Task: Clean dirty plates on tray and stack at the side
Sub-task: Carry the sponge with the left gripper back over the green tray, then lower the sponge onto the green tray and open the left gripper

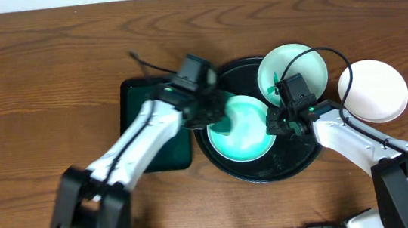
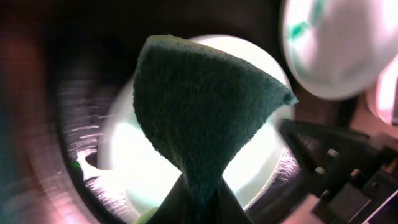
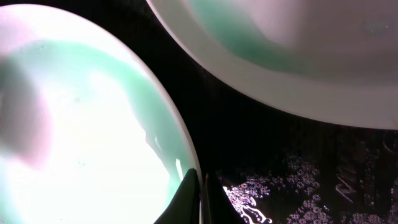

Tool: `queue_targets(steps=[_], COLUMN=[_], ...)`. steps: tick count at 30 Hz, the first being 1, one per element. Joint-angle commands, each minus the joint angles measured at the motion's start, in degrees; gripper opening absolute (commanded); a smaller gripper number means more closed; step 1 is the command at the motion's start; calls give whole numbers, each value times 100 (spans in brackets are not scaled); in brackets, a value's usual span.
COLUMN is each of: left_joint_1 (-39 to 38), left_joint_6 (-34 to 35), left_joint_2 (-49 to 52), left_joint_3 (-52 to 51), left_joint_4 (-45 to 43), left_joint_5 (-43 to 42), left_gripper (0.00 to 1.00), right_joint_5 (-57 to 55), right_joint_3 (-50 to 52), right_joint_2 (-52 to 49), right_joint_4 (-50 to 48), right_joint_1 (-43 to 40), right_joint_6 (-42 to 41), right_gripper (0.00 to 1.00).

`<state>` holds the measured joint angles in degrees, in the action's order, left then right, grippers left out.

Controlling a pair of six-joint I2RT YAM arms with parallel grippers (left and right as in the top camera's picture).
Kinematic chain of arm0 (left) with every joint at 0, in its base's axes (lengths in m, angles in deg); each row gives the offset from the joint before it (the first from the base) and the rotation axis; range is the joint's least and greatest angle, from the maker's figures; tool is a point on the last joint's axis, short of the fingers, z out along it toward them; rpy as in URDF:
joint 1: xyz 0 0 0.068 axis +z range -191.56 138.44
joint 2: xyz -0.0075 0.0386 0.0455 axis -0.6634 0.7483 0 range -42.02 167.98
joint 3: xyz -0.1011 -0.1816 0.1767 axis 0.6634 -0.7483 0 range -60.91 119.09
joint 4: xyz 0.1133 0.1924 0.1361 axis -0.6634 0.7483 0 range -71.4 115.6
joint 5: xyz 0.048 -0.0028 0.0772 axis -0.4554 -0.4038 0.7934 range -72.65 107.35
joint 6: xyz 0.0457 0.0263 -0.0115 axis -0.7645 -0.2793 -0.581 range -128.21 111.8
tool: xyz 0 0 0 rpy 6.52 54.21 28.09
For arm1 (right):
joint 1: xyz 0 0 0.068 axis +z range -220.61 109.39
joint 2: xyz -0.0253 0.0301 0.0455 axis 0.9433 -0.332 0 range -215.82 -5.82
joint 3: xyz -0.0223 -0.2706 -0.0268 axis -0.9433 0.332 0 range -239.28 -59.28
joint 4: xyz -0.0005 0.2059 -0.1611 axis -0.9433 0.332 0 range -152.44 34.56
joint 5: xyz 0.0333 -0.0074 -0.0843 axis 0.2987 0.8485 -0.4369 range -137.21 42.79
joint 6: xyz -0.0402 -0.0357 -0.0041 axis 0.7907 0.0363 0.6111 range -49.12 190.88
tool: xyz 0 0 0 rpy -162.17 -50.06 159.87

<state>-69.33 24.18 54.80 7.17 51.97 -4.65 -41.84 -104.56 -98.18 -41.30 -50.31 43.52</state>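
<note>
Overhead shows the black round tray (image 1: pixel 271 174) in the middle of the table (image 1: pixel 32 71), with a mint-green plate (image 1: pixel 248 136) lying flat in its centre. The left gripper (image 1: pixel 205 108) reaches in from the green tray (image 1: pixel 177 151) beside it, jaws clamped on a dark green scrub pad (image 1: pixel 224 121) that hangs in the air above the left part of the plate. The left wrist view has the pad (image 2: pixel 199 118) pinched at its narrow end and fanning out wide over the plate's pale surface, but held up clear of the plate, not wiping it now. The right gripper (image 1: pixel 279 121) sits at the plate's right edge. In the right wrist view its fingertips (image 3: pixel 189 193) are closed on the plate's rim (image 3: pixel 180 149). My reading is that it holds the plate by its rim, so the plate cannot slide away when the pad pushes across it. A second plate (image 1: pixel 291 71) rests on the tray's upper right, overlapping the rim, and carries a small green smudge, so it likely awaits its turn. A white plate (image 1: pixel 372 90) lies off the tray on the table to the right, seemingly the start of the stack at the side.
</note>
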Motion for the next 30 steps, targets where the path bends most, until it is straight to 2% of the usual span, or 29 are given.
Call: queue_targets(steps=[1,2,6,11,15,22,30], left_joint_1=[516,817,1397,1801,1838,1838,1840], left_joint_6=[-323,-496,-929,-1698,-1716,-1716,-1716], left_joint_2=[-442,-592,-660,-625,-623,-621,-621], left_joint_3=[31,31,28,26,13,-179,-778], left_joint_4=[562,933,1508,1650,1655,1569,962], left_joint_5=[949,1172,1434,1484,2035,2188,2190], left_gripper=[7,7,7,7,7,7,7], right_joint_5=[116,116,114,114,114,111,114], right_joint_3=[9,9,9,9,9,9,9], right_joint_2=[20,20,20,20,20,20,20], right_joint_4=[-42,-42,-46,-42,-39,-39,-39], right_joint_1=[87,87,87,85,103,114,114], right_joint_6=[44,44,44,46,46,46,44], right_gripper=[1,1,1,1,1,1,1])
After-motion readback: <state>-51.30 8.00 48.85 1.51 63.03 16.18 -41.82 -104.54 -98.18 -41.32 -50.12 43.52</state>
